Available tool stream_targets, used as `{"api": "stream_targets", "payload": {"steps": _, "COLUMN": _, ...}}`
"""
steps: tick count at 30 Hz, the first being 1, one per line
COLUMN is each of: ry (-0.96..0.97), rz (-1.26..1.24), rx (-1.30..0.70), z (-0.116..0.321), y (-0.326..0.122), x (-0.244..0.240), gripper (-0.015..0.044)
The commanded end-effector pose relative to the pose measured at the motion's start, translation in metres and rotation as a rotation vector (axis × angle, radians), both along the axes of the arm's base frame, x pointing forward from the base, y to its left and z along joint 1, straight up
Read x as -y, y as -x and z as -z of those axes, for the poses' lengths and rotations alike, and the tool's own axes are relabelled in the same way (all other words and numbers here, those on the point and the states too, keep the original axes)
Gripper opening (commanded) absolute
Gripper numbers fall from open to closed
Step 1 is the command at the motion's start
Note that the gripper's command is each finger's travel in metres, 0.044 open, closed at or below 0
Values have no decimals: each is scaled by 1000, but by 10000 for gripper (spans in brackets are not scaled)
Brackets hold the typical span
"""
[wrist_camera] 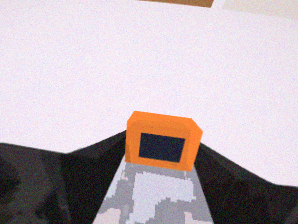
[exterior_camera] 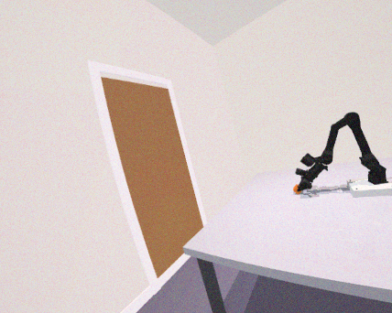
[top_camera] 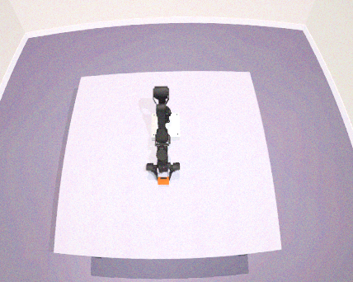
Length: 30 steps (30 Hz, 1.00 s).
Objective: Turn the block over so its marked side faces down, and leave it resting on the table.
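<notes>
Block [top_camera: 163, 180] [exterior_camera: 297, 188] [wrist_camera: 163, 141], a single orange one with one dark mark, sits clamped between the two fingers of one gripper [top_camera: 163, 173] [exterior_camera: 301, 187] [wrist_camera: 160, 139], over the table [top_camera: 166, 223] [exterior_camera: 308, 238] [wrist_camera: 150, 65]. Its underside is hidden; whether it touches the tabletop is hard to tell.

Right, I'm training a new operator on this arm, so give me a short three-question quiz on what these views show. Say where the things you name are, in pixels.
1. True or false: the gripper [top_camera: 163, 178] [exterior_camera: 299, 188] [wrist_camera: 160, 139] is shut on the orange block [top_camera: 163, 180] [exterior_camera: 296, 188] [wrist_camera: 162, 126].
2. Which colour is the door [exterior_camera: 152, 174]: (a) green, (b) brown, (c) white?
3. Fill in: in the wrist view, the block shows a dark ____ [wrist_camera: 161, 147].

Key: 1 true; 2 b; 3 rectangle
</notes>
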State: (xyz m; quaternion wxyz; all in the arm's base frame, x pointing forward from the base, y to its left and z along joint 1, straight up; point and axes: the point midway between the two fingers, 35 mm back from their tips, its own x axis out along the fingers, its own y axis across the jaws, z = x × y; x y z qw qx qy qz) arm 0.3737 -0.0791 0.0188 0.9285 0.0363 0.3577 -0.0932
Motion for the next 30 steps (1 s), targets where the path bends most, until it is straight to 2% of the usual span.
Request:
{"api": "stream_targets", "payload": {"steps": 1, "ry": 4, "rz": 0, "rx": 50, "z": 10, "y": 2, "x": -1, "gripper": 0}}
{"api": "stream_targets", "payload": {"steps": 20, "ry": 61, "rz": -4, "rx": 308, "z": 8, "y": 21, "x": -4, "gripper": 0}}
{"api": "stream_targets", "payload": {"steps": 30, "ry": 68, "rz": -4, "rx": 344, "z": 5, "y": 23, "x": -5, "gripper": 0}}
